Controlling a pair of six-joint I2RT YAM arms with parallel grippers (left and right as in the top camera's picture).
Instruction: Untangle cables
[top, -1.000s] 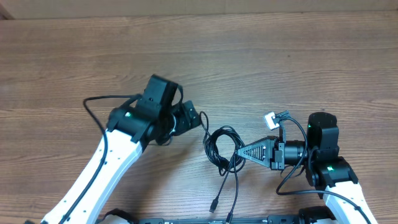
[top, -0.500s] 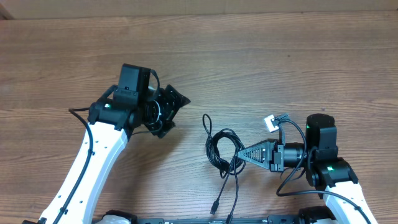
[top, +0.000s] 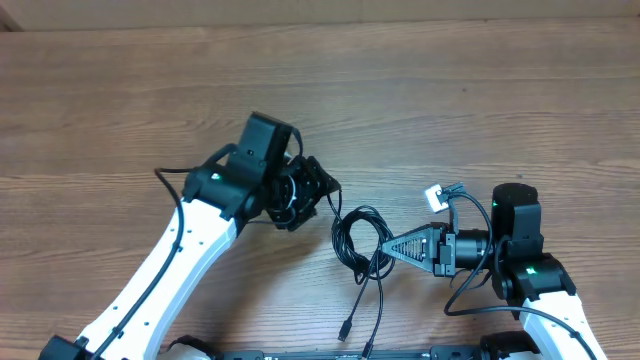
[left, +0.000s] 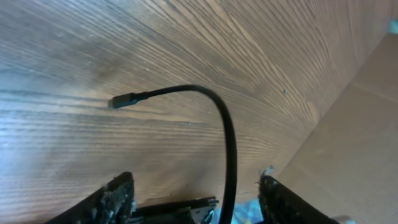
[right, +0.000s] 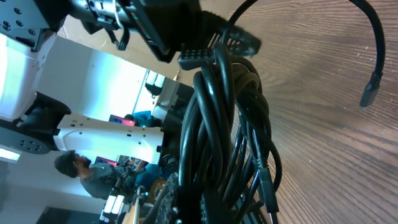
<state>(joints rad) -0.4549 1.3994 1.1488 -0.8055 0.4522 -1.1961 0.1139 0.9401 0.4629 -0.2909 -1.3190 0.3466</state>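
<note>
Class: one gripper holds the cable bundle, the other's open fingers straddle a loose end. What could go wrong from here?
1. The loose cable runs off-centre between the left gripper's open jaws; closing might nudge it aside instead of catching it.
2. The right gripper is shut on the whole bundle, so pulling that end away may tighten the loops rather than free one.

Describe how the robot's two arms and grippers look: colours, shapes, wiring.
The left arm and right arm have white shells, black joint housings, a small green light each and loose black wires. The left gripper and right gripper are black; the right one tapers triangularly.
</note>
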